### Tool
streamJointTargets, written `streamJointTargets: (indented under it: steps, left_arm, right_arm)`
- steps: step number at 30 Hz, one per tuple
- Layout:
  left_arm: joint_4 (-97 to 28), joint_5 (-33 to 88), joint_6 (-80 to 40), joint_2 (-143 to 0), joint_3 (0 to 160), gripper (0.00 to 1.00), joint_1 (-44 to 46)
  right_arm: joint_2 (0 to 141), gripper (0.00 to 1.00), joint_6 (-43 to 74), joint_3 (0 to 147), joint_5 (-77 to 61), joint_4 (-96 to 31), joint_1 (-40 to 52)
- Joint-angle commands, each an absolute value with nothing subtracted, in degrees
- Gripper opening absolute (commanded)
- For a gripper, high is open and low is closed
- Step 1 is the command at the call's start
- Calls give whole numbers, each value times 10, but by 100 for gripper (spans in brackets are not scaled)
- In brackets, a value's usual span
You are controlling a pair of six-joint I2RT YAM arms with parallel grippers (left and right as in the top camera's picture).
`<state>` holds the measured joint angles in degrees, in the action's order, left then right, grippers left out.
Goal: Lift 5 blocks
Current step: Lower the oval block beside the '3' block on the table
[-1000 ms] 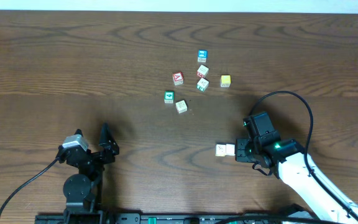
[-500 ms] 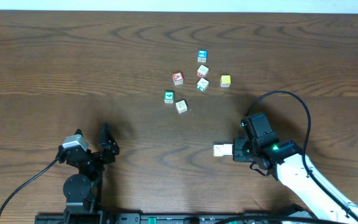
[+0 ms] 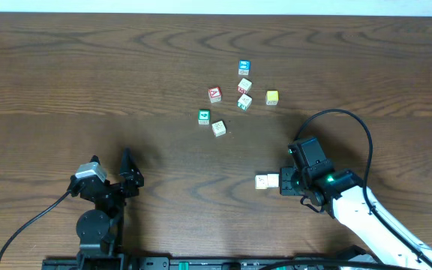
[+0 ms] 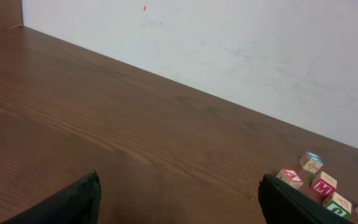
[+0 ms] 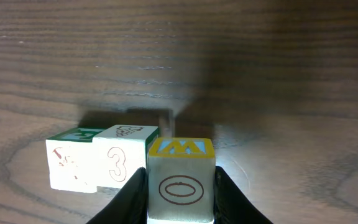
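My right gripper [image 5: 180,179] is shut on a cream block [image 5: 180,190] with a yellow top face and an oval mark. Touching its left side is a cream block marked 3 [image 5: 122,163], with a green-topped block [image 5: 73,165] beyond that one. In the overhead view the right gripper [image 3: 282,181] points left at two pale blocks [image 3: 266,181]. Loose blocks lie farther back: a yellow block [image 3: 272,97] and cream blocks [image 3: 244,85] [image 3: 218,128]. At the front left my left gripper [image 3: 132,174] [image 4: 178,186] stands open and holds nothing.
Red-faced [image 3: 214,94], green-faced [image 3: 204,117] and blue-faced [image 3: 244,68] cubes sit among the loose cluster, also seen at the left wrist view's right edge [image 4: 324,184]. The right arm's black cable [image 3: 351,116] arcs above the table. A white wall [image 4: 229,50] lies beyond the far edge.
The right gripper and the pale blocks at its tip have shifted slightly to the left. The left arm has not moved.
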<state>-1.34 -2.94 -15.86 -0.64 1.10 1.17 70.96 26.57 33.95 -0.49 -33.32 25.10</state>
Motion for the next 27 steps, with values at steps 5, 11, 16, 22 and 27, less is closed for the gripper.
streamJointTargets:
  steps: [5,11,16,22,27]
  left_arm:
    - [-40,-39,-155,-6,2,81,10]
    - [-40,-39,-155,-6,2,82,10]
    - [-40,-39,-155,-6,2,81,10]
    - [-40,-39,-155,-6,2,81,10]
    - [-40,-39,-155,-6,2,81,10]
  right_arm:
    - [705,18,270,335,13,-331,256]
    - [705,20,272,335,23,-331,256]
    - [705,22,278,331,23,-330,255]
    - [705,22,288,329,23,-329,256]
    - [705,22,294,328,25,-325,256]
